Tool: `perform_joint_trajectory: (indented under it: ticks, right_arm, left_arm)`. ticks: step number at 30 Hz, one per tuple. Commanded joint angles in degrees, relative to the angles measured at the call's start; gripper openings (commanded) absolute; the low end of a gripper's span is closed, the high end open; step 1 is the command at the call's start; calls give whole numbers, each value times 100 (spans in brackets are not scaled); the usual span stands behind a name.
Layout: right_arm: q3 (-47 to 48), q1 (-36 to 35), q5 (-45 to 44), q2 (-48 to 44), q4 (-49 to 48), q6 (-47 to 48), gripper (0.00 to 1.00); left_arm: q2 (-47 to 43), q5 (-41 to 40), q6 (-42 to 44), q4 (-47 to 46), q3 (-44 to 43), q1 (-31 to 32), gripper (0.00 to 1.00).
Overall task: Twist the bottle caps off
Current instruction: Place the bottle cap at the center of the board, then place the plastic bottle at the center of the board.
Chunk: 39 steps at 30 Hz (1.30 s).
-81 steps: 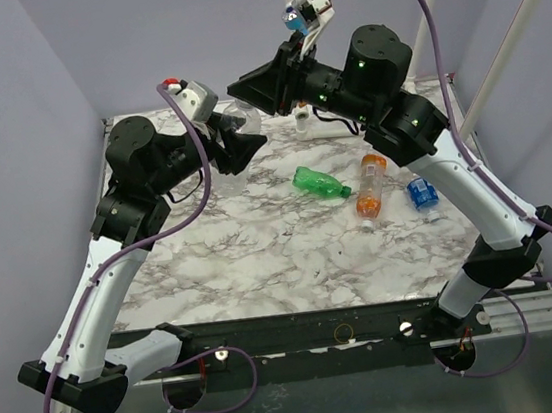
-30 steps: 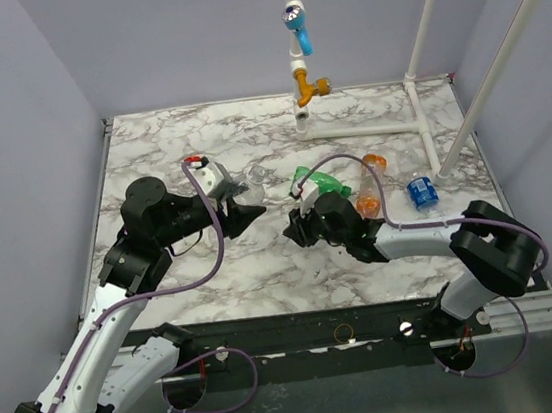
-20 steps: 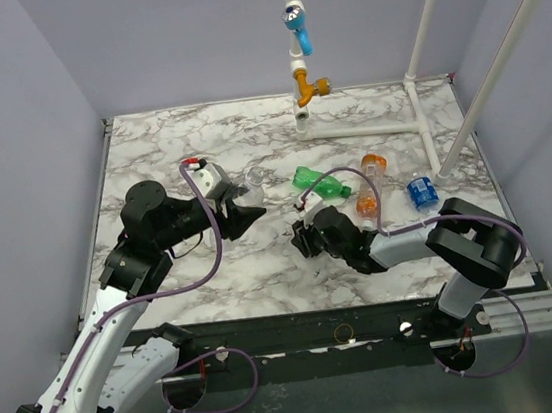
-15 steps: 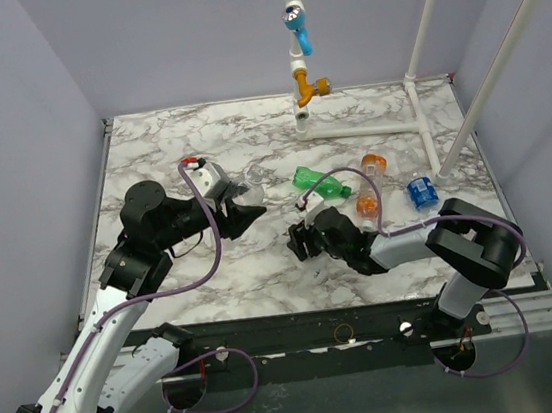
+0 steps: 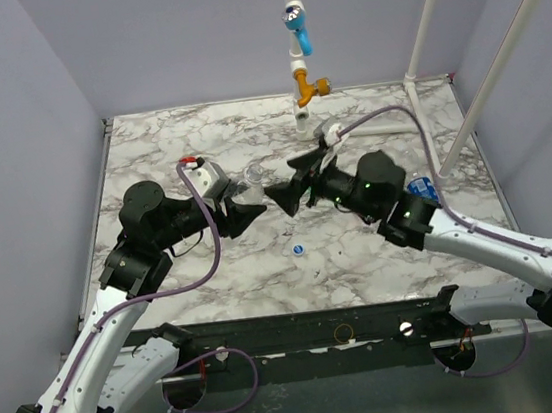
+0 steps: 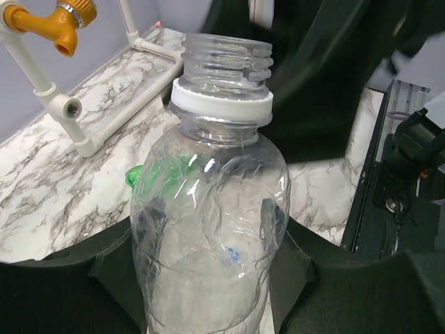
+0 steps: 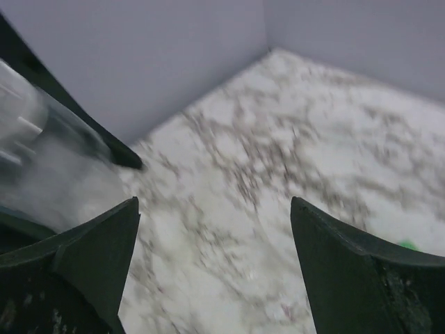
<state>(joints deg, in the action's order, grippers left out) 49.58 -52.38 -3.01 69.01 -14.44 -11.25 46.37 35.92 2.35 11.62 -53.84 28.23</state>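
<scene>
Your L gripper (image 5: 247, 198) clamps the clear bottle (image 5: 252, 180), mouth aimed up, beside the empty R gripper (image 5: 283, 180).
Top: R gripper sits just beside the neck, jaws wide; loose cap (image 5: 300, 250) lies on table (image 5: 234, 272) btwn both arms, nearer you. L wrist: threads bare, no cap. R wrist: nothing btwn jaws, bottle off to the left.

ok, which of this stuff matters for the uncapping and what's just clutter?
Job: clear bottle, uncapped, in left fingers; loose cap on table; green bottle; blue-label bottle.
Lying about: orange pipe fitting; blue pipe fitting; white pipe frame.
</scene>
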Motion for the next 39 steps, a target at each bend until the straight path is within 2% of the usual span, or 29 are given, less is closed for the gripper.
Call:
perform_joint_trajectory:
  ticks: [1, 7, 13, 18, 20, 24, 27, 28, 29, 30, 31, 32, 33, 39]
  right_arm:
    - [1530, 43, 1396, -344, 954, 11, 93]
    - [2414, 44, 2134, -97, 723, -382, 96]
    - [2490, 44, 2545, 203, 485, -543, 100]
    - [2346, 43, 2535, 296, 369, -594, 96]
    - [2265, 39, 2524, 338, 309, -635, 90]
    - [2178, 41, 2501, 368, 263, -683, 64]
    - [2202, 44, 2479, 431, 374, -615, 48]
    - [2227, 44, 2435, 465, 432, -568, 41]
    - [2264, 44, 2385, 488, 514, -520, 33]
    - [2288, 41, 2284, 511, 575, -442, 24]
    - [2305, 44, 2186, 518, 613, -361, 18]
    - [2348, 40, 2047, 534, 672, -247, 13]
    - [2398, 44, 1886, 573, 741, -93, 12]
    - [2918, 82, 1172, 1093, 1253, 829, 5]
  left_arm:
    - [-91, 346, 122, -172, 14, -10, 0]
    - [-7, 848, 83, -177, -120, -3, 0]
    - [81, 883, -19, -192, -270, -9, 0]
    - [135, 923, -122, -270, -306, -8, 0]
    - [162, 939, -179, -332, -333, -3, 0]
    - [215, 844, -209, -412, -372, -3, 0]
    - [245, 705, -363, -492, -390, -10, 1]
    - [252, 688, -411, -510, -392, -2, 8]
    - [266, 691, -438, -523, -382, -10, 19]
    - [270, 676, -482, -529, -370, -9, 41]
    - [261, 622, -529, -528, -358, -3, 71]
    - [246, 523, -579, -517, -340, -10, 95]
    - [213, 382, -615, -492, -318, -4, 99]
    - [-70, -658, -266, 279, -293, -10, 99]
